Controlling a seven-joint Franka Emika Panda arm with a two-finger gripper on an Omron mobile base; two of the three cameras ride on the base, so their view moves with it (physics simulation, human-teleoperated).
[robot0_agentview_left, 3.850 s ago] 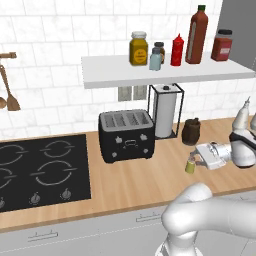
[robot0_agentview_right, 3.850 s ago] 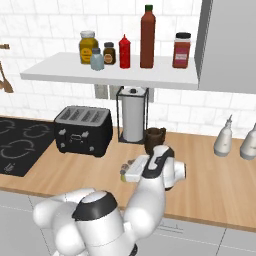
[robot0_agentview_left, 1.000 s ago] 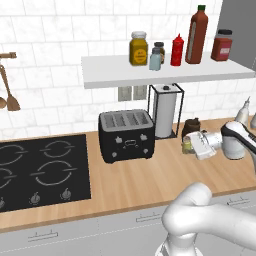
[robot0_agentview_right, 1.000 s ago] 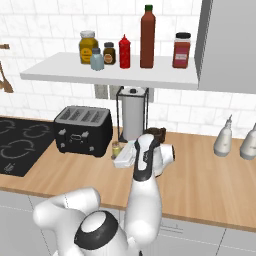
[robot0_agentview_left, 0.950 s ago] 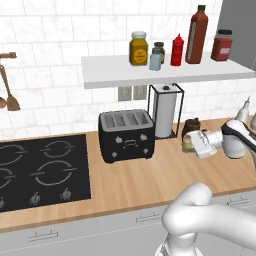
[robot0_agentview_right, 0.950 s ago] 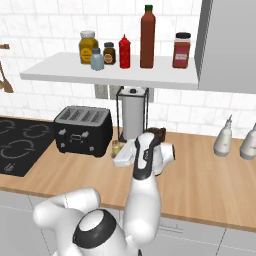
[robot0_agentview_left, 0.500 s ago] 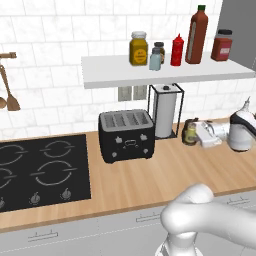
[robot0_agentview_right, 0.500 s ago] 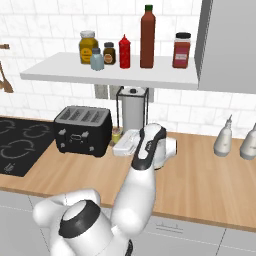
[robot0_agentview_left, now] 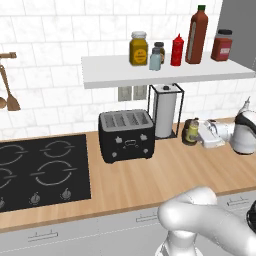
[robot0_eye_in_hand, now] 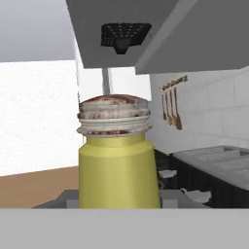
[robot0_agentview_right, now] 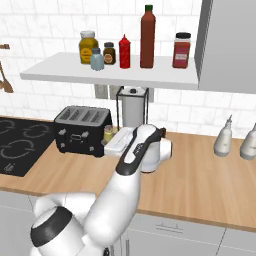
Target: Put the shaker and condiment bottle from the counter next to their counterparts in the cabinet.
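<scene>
My gripper [robot0_agentview_left: 193,133] is shut on the small yellow-green shaker [robot0_agentview_left: 191,131], which hangs upright above the wooden counter [robot0_agentview_left: 150,180], just right of the paper towel holder. From the right side the shaker [robot0_agentview_right: 108,133] shows beside the toaster, at the tip of my gripper [robot0_agentview_right: 110,136]. In the hand view the shaker [robot0_eye_in_hand: 118,160] stands close up between the jaws. On the white open cabinet shelf [robot0_agentview_left: 115,76] stand the tall dark-red condiment bottle [robot0_agentview_left: 196,35], the pale blue shaker [robot0_agentview_left: 155,59] and the short red squeeze bottle [robot0_agentview_left: 177,50].
A mustard-yellow jar [robot0_agentview_left: 138,48] and a squat red jar [robot0_agentview_left: 221,45] also stand on the shelf. Below it are a black toaster [robot0_agentview_left: 126,135], a paper towel holder [robot0_agentview_left: 165,110] and a black hob [robot0_agentview_left: 40,172]. Two white bottles [robot0_agentview_right: 222,142] stand at the counter's right.
My gripper has risen with the shaker and drawn back toward the wall, close to the paper towel holder. The shelf's things have not moved.
</scene>
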